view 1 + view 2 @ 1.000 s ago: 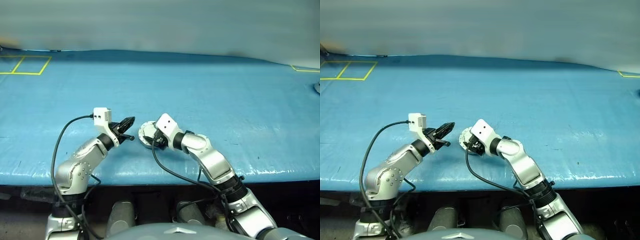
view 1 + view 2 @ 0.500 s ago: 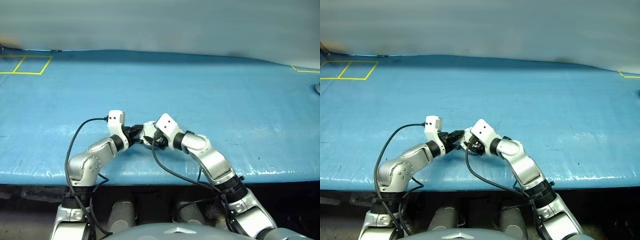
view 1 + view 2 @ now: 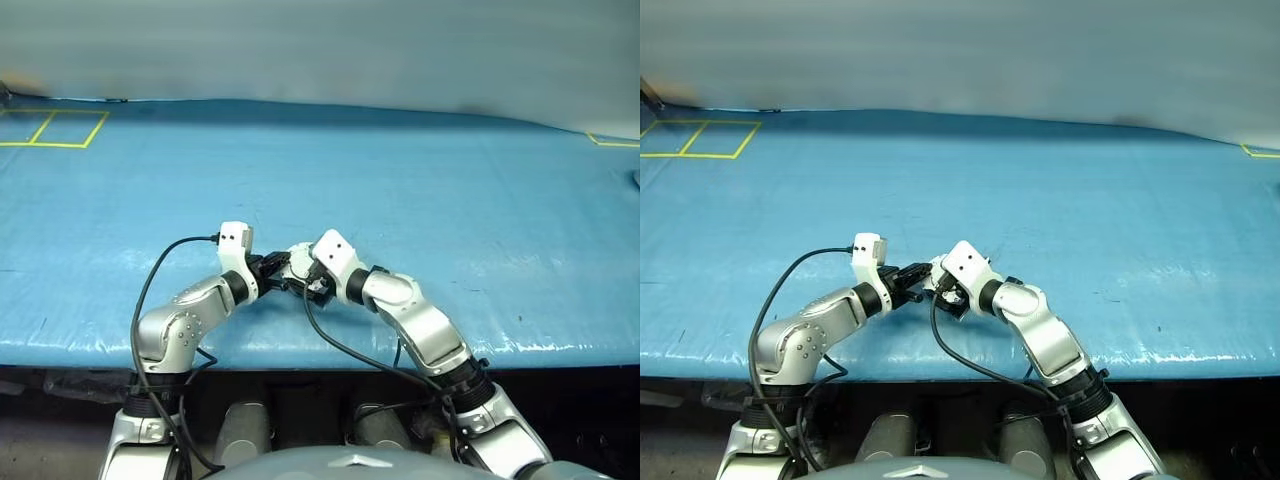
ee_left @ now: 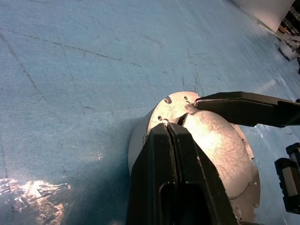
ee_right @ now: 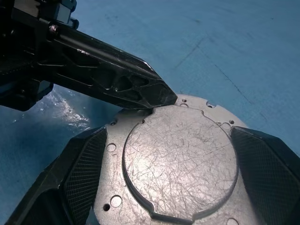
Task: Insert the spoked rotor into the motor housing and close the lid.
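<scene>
I have the lid seated on the motor housing, near the front edge of the blue table, between both arms. The left gripper has its 2 fingers pressed together, tips resting on the lid's rim. The right gripper stands spread wide, 1 finger on each side of the disc, barely touching it. I judge this assembly rigid, fairly heavy metal, its scratched face slick; I would take it across the rim, not the face. Since 1 second ago the left arm has swung in from beside the housing to meet it, and the right fingers have widened.
</scene>
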Available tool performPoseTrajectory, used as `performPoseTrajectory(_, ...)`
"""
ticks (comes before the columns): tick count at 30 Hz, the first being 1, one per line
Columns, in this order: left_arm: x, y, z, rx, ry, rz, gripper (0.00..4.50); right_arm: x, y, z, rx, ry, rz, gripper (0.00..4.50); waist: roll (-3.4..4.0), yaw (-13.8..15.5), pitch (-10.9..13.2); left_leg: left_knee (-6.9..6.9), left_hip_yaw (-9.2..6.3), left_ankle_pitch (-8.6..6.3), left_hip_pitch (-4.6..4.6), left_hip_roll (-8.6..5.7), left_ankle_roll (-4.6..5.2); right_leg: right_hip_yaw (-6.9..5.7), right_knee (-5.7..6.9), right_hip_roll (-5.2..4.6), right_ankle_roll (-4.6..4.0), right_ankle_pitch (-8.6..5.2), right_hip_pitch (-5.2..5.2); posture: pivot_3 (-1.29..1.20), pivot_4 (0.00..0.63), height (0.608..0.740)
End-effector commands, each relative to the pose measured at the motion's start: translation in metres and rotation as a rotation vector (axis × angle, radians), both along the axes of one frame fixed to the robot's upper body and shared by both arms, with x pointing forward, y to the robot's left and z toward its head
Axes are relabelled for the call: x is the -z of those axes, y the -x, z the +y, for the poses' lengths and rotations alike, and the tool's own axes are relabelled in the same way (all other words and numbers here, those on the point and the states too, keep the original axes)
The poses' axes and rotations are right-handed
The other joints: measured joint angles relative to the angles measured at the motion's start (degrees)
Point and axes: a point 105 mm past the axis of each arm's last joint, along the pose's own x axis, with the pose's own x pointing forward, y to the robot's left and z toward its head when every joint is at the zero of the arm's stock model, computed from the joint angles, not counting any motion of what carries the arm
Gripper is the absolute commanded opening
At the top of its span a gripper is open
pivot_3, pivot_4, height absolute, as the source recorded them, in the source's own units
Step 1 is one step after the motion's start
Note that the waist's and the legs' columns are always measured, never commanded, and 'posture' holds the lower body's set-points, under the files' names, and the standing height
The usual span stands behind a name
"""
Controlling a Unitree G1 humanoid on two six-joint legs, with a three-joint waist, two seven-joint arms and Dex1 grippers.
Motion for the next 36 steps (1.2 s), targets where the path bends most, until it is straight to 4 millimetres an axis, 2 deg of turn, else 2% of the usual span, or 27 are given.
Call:
performPoseTrajectory(1,0.003,0.002,-0.003,0.027,-0.037,0.003,0.00,-0.017,-0.002,-0.019,0.122,-0.103,0.038,4.45,0.00,0.0,0.0,0.00,-0.02,-0.04,-0.02,-0.01,-0.06,0.00,-0.01,-0.01,0.00,0.00,0.01,0.00,0.150,0.740)
performPoseTrajectory(5,0.003,0.001,-0.004,0.037,-0.044,-0.001,0.00,-0.040,0.010,-0.034,0.166,-0.203,0.041,4.45,0.00,0.1,0.0,-0.01,-0.04,-0.04,-0.08,-0.02,-0.06,-0.01,-0.04,-0.01,0.00,0.00,-0.04,0.00,0.150,0.740)
performPoseTrajectory(7,0.003,0.000,-0.004,0.041,-0.045,-0.002,0.00,-0.044,0.015,-0.041,0.194,-0.239,0.077,4.45,0.00,0.1,0.0,-0.03,-0.04,-0.04,-0.09,-0.01,-0.06,-0.01,-0.04,-0.01,0.00,0.00,-0.06,0.00,0.150,0.740)
performPoseTrajectory(11,0.002,-0.001,-0.005,0.050,-0.049,-0.009,0.00,-0.041,0.020,-0.051,0.268,-0.390,0.252,4.45,0.00,0.0,0.0,-0.04,-0.08,-0.04,-0.09,0.01,-0.06,-0.02,-0.05,0.03,0.00,0.00,-0.06,0.00,0.150,0.740)
performPoseTrajectory(14,0.002,-0.001,-0.005,0.056,-0.052,-0.012,0.00,-0.025,0.018,-0.057,0.385,-0.500,0.425,4.45,0.00,0.1,0.0,-0.06,-0.12,-0.06,-0.10,0.00,-0.08,-0.03,-0.06,0.02,0.00,0.00,-0.06,0.00,0.150,0.740)
performPoseTrajectory(20,0.002,-0.003,-0.005,0.061,-0.057,-0.017,0.00,-0.007,0.014,-0.045,0.457,-0.702,0.609,4.45,0.04,0.0,0.0,-0.12,-0.14,-0.11,-0.26,-0.07,-0.04,-0.07,-0.40,-0.02,0.05,0.05,-0.05,0.00,0.150,0.740)
performPoseTrajectory(26,0.003,-0.001,-0.005,0.062,-0.065,-0.019,0.00,-0.004,0.005,-0.034,0.465,-0.884,0.735,4.45,0.09,-0.2,0.1,-0.26,-0.14,0.00,-0.28,-0.04,0.19,-0.07,-0.56,0.08,0.10,0.08,-0.05,0.00,0.150,0.740)
performPoseTrajectory(31,0.004,0.000,-0.003,0.058,-0.066,-0.017,0.00,-0.005,0.009,-0.017,0.407,-1.019,0.865,4.45,0.09,-0.1,0.0,-0.33,-0.19,-0.04,-0.35,-0.08,0.25,-0.08,-0.69,0.10,0.11,0.08,0.05,0.00,0.150,0.740)
performPoseTrajectory(36,0.004,0.000,-0.003,0.053,-0.065,-0.018,0.00,0.001,0.016,-0.004,0.381,-1.058,0.958,4.45,0.10,-0.3,0.0,-0.27,-0.11,-0.05,-0.38,-0.05,0.29,-0.01,-0.68,0.13,0.28,0.18,0.14,0.00,0.150,0.740)
